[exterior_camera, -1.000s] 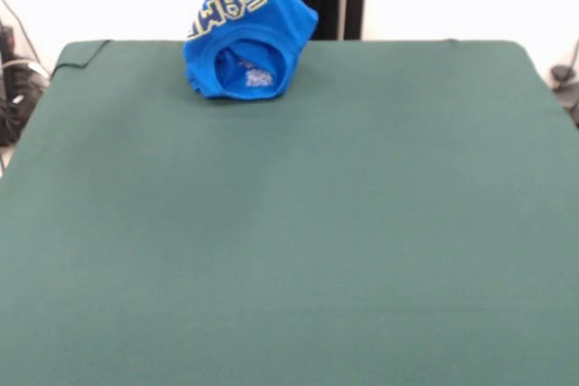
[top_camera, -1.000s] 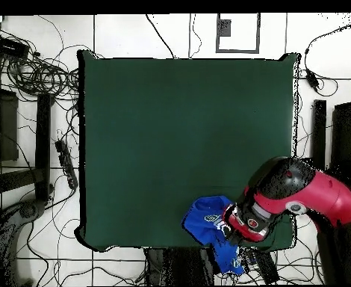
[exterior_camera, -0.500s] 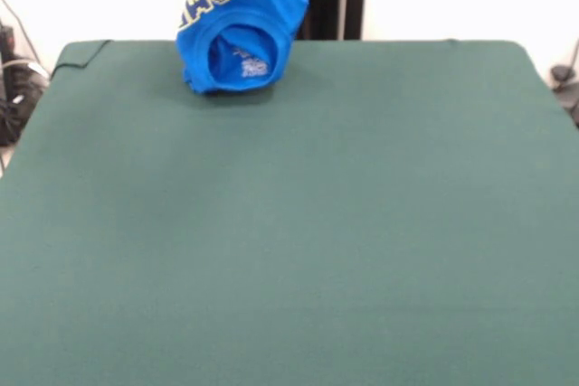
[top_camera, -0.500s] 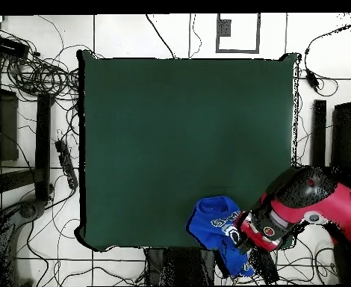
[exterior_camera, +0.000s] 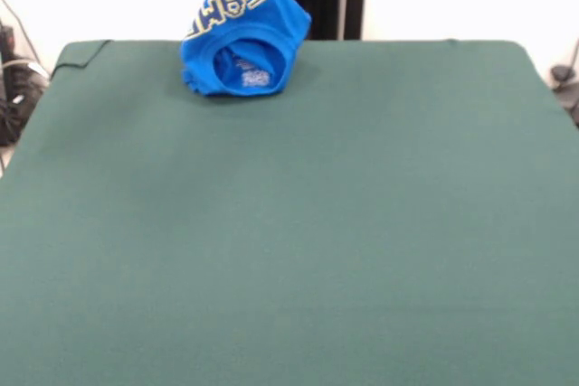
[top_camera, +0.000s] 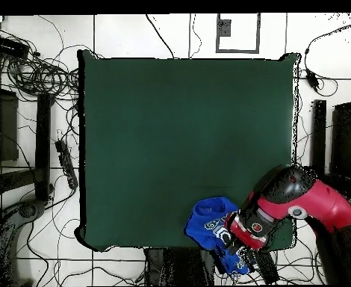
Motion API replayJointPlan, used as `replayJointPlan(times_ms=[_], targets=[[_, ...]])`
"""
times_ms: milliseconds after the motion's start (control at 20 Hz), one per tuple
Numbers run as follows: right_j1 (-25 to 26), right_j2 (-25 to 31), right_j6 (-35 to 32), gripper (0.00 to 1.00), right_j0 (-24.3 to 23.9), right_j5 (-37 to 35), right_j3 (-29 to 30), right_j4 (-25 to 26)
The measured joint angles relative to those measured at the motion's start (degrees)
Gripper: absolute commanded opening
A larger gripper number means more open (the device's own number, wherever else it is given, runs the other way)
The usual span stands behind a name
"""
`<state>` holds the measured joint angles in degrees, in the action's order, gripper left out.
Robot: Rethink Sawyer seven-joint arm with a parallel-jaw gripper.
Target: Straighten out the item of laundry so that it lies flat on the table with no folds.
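Shirt: the blue T-shirt (exterior_camera: 242, 42) hangs bunched in a cone at the table's far edge in the front view, its lower end just above the cloth, its top running out of the picture.
Opening: a round opening of the shirt faces the camera, with yellow-outlined block lettering (exterior_camera: 226, 4) above it (only part of it readable).
Table: the green table (exterior_camera: 298, 223) spreads wide in front of the shirt.
Arm: in the overhead view the red and black arm (top_camera: 302, 202) reaches over the table's corner nearest the robot.
Gripper: the gripper (top_camera: 234, 233) sits against the crumpled shirt (top_camera: 208, 223); its jaws are closed on it.
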<state>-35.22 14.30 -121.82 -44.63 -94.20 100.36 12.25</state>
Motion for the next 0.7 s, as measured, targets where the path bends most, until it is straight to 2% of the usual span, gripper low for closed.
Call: replayJointPlan(times_ms=[350, 700], targets=[[3.21, 0.02, 0.00, 0.00, 3.22, -6.58, -3.35, 0.00], [5.89, 0.94, 0.00, 0.00, 5.81, -15.93, -10.87, 0.02]])
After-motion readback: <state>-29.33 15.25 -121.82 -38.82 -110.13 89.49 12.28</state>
